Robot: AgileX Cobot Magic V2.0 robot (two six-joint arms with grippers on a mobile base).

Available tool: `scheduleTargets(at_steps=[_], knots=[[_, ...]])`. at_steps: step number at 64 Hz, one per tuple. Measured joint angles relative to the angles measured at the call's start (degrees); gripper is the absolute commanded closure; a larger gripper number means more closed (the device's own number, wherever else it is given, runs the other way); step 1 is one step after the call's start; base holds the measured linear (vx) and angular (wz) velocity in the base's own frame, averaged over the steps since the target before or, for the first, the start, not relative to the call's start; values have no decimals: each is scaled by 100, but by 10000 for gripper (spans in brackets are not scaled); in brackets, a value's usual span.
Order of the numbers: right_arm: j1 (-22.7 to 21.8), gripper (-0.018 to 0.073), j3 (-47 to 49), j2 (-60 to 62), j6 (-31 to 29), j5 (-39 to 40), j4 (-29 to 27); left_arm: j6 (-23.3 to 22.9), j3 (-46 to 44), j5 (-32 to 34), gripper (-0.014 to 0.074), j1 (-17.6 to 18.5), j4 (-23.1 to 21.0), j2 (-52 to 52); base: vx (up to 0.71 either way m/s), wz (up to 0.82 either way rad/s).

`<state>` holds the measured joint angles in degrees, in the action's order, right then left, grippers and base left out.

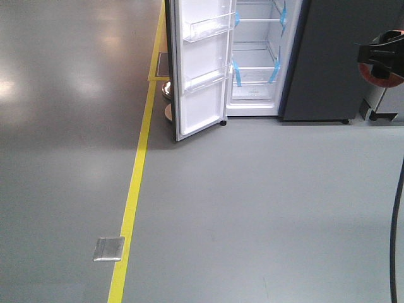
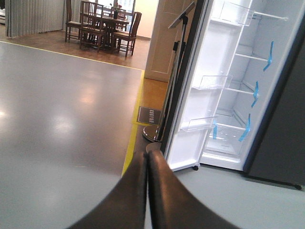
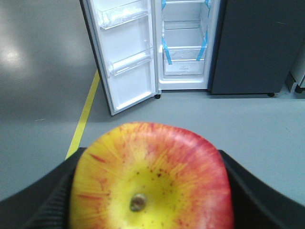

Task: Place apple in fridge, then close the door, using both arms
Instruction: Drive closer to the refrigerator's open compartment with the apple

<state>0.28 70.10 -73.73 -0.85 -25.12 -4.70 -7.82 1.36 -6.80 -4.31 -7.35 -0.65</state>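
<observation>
Across the grey floor (image 1: 252, 208), well apart from the robot, the tall dark grey fridge with white lining and blue tape strips (image 3: 185, 71) stands with its narrow white-faced door with clear plastic bins (image 3: 131, 86) swung wide. The round, glossy red-and-yellow apple (image 3: 152, 181) is pinched in the right gripper (image 3: 151, 157), one dimpled end toward the wrist camera, not yet inside. The left gripper (image 2: 147, 160) is empty, its fingers pressed together. I judge only the pickup done: the approach, setting the apple on a shelf and shutting the door are all left.
</observation>
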Motion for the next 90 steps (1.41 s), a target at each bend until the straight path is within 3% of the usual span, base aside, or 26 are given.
scheduleTargets(at_steps=[90], knots=[[0, 552, 0, 0, 0, 0, 0, 0, 0, 0, 602, 0, 0, 0, 14, -2]])
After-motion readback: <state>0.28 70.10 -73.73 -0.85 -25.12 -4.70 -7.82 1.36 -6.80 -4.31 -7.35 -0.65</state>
